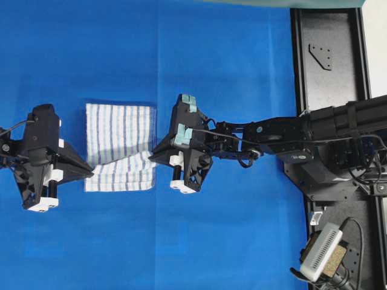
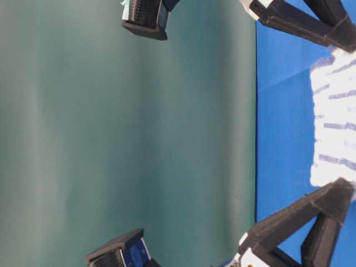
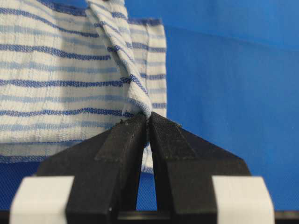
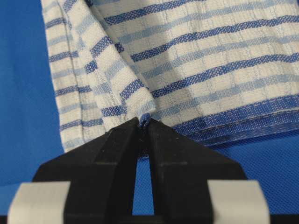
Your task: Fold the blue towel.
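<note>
The blue towel point(image 1: 121, 130), white with thin blue stripes, lies on the table left of centre, its near part lifted and pulled into a fold. My left gripper point(image 1: 92, 170) is shut on the towel's left edge. In the left wrist view the pinched cloth point(image 3: 126, 70) rises from the closed tips point(image 3: 148, 117). My right gripper point(image 1: 152, 156) is shut on the towel's right edge. The right wrist view shows a folded corner point(image 4: 117, 88) caught between its tips point(image 4: 143, 122), with the hemmed edge point(image 4: 243, 116) running to the right.
A plain bright-blue table covering point(image 1: 230, 72) lies under everything. A black metal rail point(image 1: 329, 66) carrying the right arm's base runs down the right side. A white-and-tan device point(image 1: 323, 251) sits at the bottom right corner.
</note>
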`<state>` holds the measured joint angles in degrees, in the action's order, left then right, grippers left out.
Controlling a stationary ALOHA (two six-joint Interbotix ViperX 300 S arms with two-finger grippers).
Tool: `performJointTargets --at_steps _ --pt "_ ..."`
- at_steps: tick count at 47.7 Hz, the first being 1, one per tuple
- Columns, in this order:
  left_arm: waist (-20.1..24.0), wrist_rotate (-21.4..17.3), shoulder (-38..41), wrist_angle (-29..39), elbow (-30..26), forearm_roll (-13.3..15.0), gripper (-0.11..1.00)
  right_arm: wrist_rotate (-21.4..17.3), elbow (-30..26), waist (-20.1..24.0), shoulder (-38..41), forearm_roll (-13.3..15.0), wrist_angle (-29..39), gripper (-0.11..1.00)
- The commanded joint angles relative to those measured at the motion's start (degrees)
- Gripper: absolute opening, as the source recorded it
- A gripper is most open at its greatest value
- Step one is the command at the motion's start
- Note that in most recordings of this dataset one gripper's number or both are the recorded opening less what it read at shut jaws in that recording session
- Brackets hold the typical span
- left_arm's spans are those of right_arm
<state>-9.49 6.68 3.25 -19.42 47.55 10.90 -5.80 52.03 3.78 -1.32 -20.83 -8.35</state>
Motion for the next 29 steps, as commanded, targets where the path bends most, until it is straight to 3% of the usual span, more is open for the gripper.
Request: performJointTargets --at_steps 1,29 --pt "-0.5 0.0 -0.5 -0.4 -0.7 0.0 0.03 0.1 -0.6 0.2 -1.3 -0.2 0.4 0.18" --pt "1.8 -0.3 1.9 -0.4 0.1 0.0 0.07 0.1 -0.8 0.7 -1.1 -0.1 0.3 0.20"
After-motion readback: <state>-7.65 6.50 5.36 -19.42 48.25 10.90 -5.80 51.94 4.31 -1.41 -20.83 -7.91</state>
